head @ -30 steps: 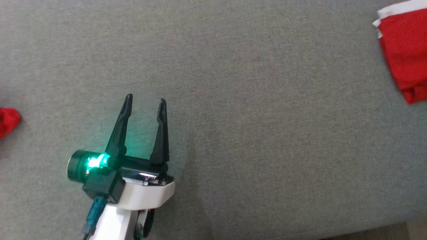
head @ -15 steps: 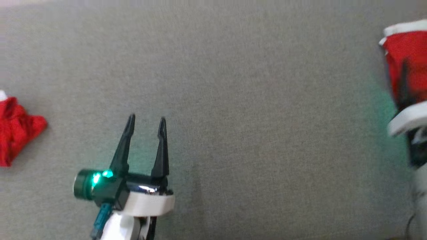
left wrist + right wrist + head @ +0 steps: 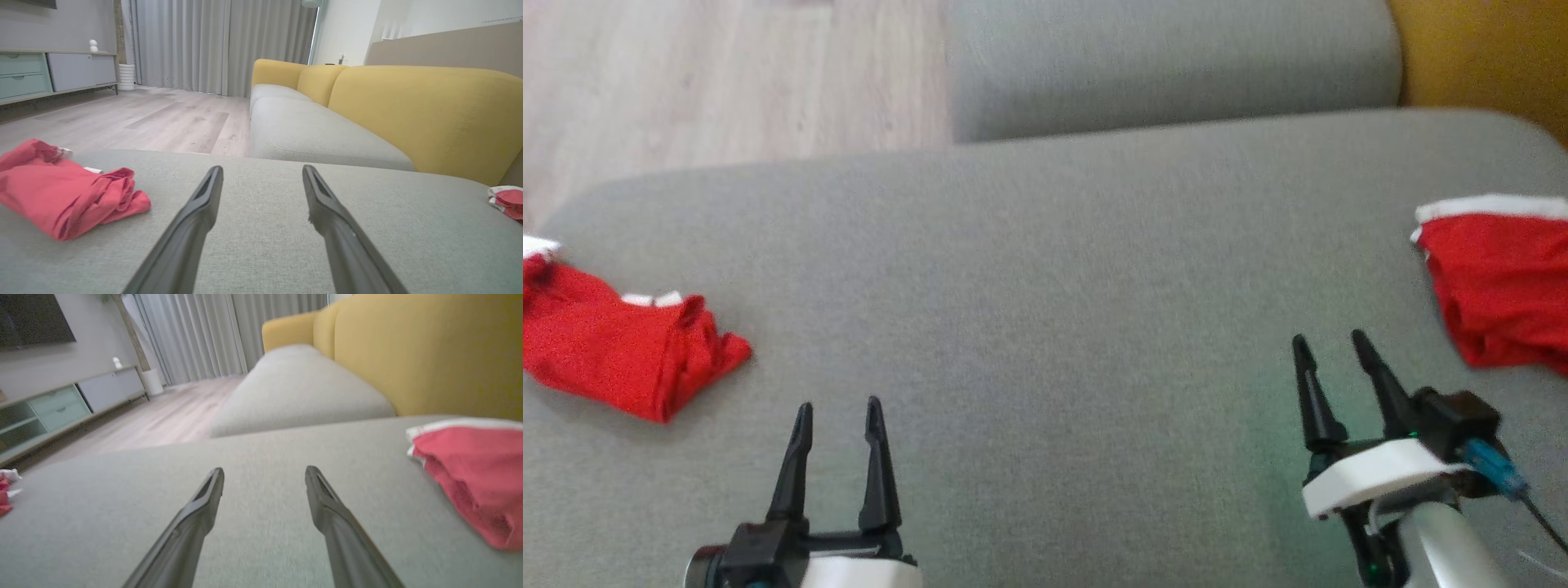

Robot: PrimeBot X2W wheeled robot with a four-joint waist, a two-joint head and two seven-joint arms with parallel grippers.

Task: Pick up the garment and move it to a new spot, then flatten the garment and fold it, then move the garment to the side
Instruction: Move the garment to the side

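Observation:
A folded red garment (image 3: 1499, 286) with white trim lies flat at the right edge of the grey sofa cushion (image 3: 1045, 269); it also appears in the right wrist view (image 3: 470, 473) and far right in the left wrist view (image 3: 506, 200). My right gripper (image 3: 1328, 336) is open and empty, a little to the left of that garment and nearer to me, not touching it. Its fingers (image 3: 196, 514) stretch over bare cushion. My left gripper (image 3: 839, 404) is open and empty at the lower left, its fingers (image 3: 200, 212) over the cushion.
A second, crumpled red garment (image 3: 613, 343) lies at the cushion's left edge (image 3: 61, 196), left of my left gripper. Another grey seat cushion (image 3: 1168, 65) and a yellow backrest (image 3: 1478, 57) lie beyond. Wooden floor (image 3: 727, 73) is at the far left.
The head camera has tilted up, so the whole view has shifted. My right gripper has drawn back from the folded garment and stands open beside it. The left gripper stays open.

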